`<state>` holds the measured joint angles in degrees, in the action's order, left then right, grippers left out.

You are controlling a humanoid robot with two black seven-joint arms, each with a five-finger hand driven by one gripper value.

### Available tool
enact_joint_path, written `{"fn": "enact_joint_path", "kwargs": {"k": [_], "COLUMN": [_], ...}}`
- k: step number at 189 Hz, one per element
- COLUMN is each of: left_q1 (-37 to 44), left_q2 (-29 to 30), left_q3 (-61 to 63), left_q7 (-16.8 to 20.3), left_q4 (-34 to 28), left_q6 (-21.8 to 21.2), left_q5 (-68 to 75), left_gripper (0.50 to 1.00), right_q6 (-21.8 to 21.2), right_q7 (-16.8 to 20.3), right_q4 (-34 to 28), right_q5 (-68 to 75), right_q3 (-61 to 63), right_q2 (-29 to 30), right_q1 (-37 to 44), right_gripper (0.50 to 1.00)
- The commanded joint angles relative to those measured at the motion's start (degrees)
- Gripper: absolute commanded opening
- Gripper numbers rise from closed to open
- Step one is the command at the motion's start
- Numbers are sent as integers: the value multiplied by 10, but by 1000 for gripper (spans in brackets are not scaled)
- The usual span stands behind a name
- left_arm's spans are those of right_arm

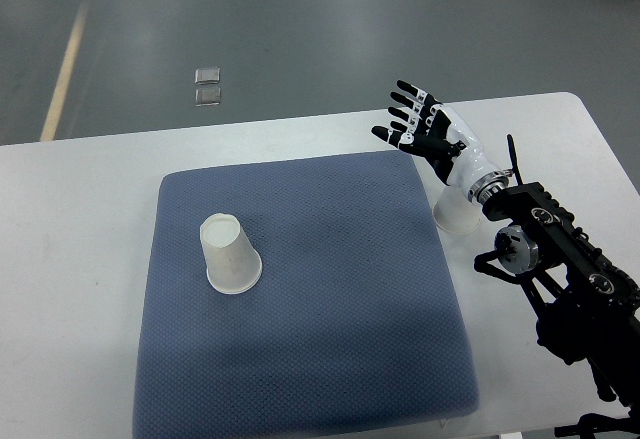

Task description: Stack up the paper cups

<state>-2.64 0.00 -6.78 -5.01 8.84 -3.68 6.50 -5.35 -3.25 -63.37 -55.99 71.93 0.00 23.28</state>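
Note:
A white paper cup [229, 254] stands upside down on the left part of the blue mat [330, 359]. A second white cup [455, 217] stands on the white table just off the mat's right edge, partly hidden under my right forearm. My right hand [414, 123] hovers above and behind that cup, near the mat's far right corner. Its fingers [404, 111] are spread wide and hold nothing. My left arm does not show.
The white table [80, 219] carries the mat; its far edge runs just behind the hand. My black right arm [560, 259] fills the lower right. Two small clear squares [208, 86] lie on the grey floor beyond the table.

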Motion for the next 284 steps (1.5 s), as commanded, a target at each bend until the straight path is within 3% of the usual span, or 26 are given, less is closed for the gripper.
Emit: {"fn": "enact_joint_path", "kwargs": {"k": [1,206,236,261,284], "left_q1": [0,0,0,0,0], "left_q2": [0,0,0,0,0], "left_q3": [-1,-1,-1,-1,-1], "left_q7": [0,-1,0,-1,0], "left_q4": [0,-6,-6,-6,-6], "left_q6": [1,0,1,0,0], "left_q5": [0,0,0,0,0], "left_gripper": [1000,1000,1000,1000,1000], "right_q6": [0,1,-22,-77,-82], "right_q7": [0,-1,0,0,0], "right_q4": [0,1,1,1,0], "right_q5": [0,1,7,8,10], "right_q3": [0,0,0,8,14], "right_q2": [0,0,0,0,0], "right_q1": [0,3,3,2,1], "right_gripper": [921,921,926,926,924]}}
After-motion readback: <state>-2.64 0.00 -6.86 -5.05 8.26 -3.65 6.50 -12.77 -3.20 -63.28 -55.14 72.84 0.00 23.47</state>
